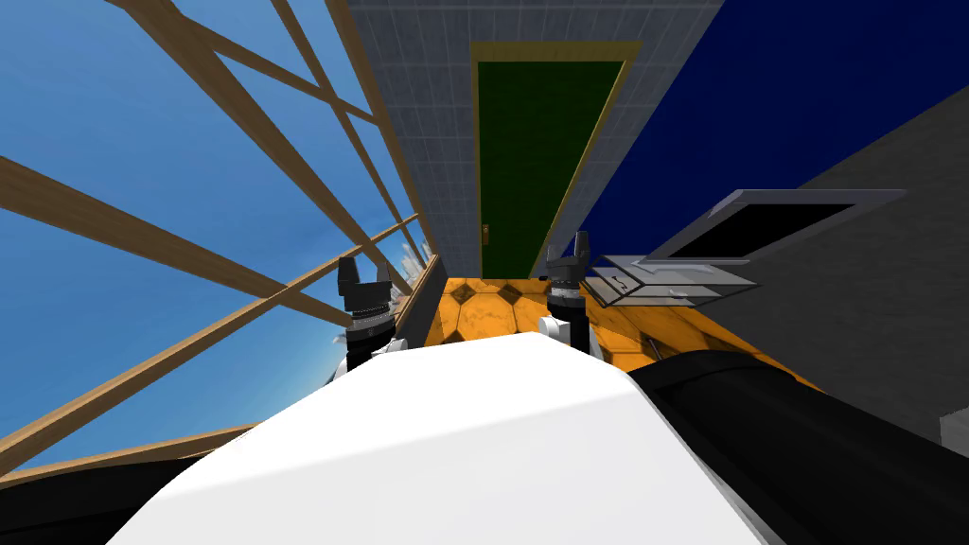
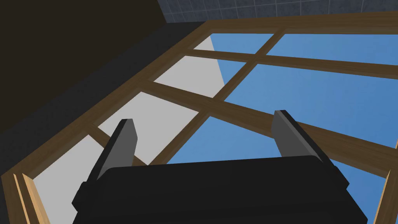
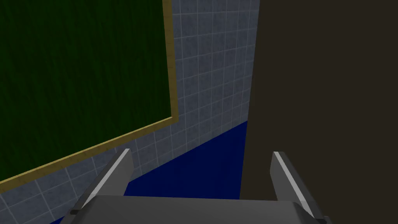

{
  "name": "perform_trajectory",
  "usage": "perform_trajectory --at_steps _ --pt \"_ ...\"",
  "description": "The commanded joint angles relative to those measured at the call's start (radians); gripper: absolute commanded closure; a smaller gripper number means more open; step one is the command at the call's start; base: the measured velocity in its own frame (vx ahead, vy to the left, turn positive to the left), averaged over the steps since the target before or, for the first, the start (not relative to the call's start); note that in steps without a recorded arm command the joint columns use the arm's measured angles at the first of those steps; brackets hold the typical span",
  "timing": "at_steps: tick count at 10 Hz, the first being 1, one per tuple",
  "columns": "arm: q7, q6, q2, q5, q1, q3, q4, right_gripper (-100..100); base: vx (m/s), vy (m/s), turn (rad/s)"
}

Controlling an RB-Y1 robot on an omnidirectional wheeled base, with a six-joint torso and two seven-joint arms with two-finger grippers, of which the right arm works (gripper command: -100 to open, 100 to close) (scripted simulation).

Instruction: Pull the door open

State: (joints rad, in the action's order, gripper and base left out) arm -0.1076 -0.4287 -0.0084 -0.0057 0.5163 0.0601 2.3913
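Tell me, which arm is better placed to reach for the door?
Probably right: the right gripper, open, faces the green door; the left gripper, also open, points at the window. The door is far from both.

The door (image 1: pixel 539 161) is dark green, upright and shut within a yellow-brown frame (image 1: pixel 555 49) set in the grey tiled wall (image 1: pixel 426 123). A small handle (image 1: pixel 485 234) sits on one long edge.
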Motion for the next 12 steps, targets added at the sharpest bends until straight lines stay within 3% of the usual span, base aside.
perform_trajectory --at_steps 1,12 --pt "-0.017 -0.001 -0.013 -0.031 -0.010 -0.010 -0.026 -100 0.108 0.020 0.010" --pt "-0.150 -0.007 -0.082 -0.264 -0.086 -0.085 -0.224 -100 0.171 0.032 0.008"
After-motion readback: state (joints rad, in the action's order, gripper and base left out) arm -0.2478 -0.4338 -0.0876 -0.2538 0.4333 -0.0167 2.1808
